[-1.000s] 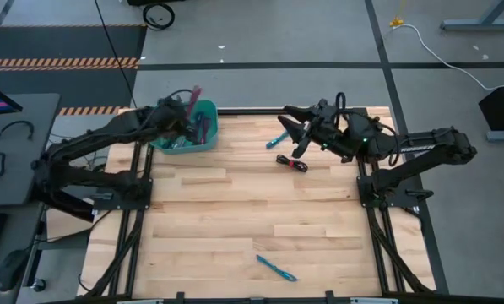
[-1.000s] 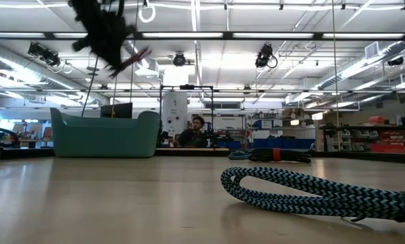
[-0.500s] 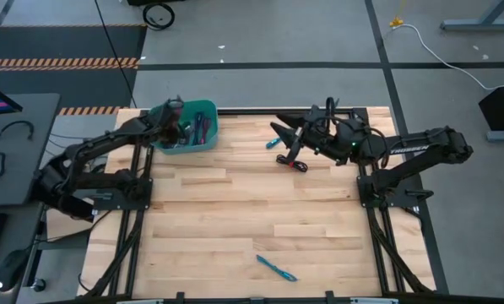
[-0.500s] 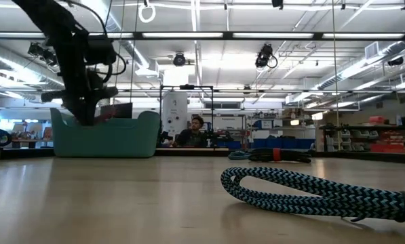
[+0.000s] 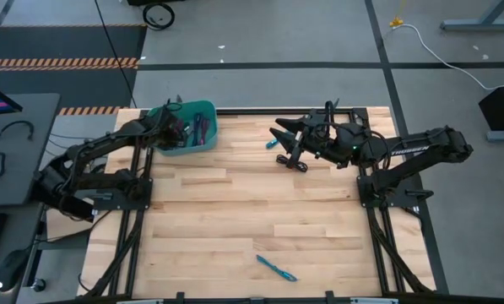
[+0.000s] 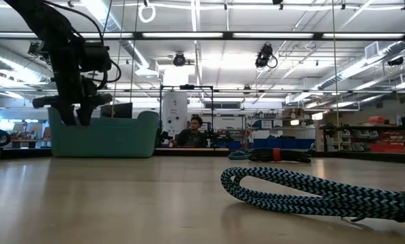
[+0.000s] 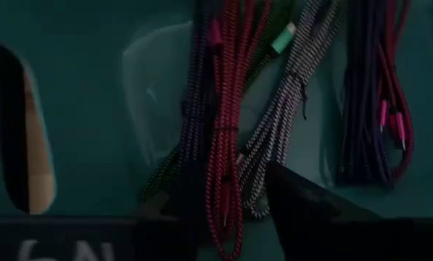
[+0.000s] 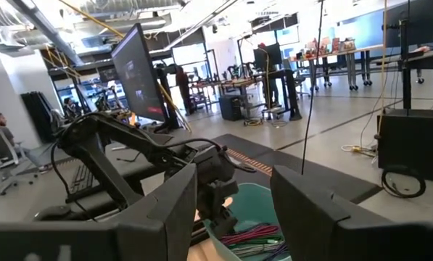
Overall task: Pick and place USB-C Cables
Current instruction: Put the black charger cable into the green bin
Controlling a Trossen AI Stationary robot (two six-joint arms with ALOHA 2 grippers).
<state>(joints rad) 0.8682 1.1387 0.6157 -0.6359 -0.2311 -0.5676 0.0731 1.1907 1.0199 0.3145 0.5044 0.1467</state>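
L claw (image 5: 174,129) now spread and empty, down in the bin (image 5: 203,143); maroon cable (image 7: 227,145) it carried 1 s ago lies just under it w/ the others. R claw (image 5: 287,145) spread, dropped over black-red cable (image 5: 295,165). One teal cable (image 5: 275,268) far off.

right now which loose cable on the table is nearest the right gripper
The teal cable at the back, right beside the right gripper; the other teal cable lies far off at the table's opposite edge.

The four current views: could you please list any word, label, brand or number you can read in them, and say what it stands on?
None can be read with confidence.
Left wrist view: pale marks on the dark bar along the picture's bottom edge, cropped, not legible.
Right wrist view: a monitor in the room, content too blurred to read.
High view: no text visible.
Low view: no text legible.
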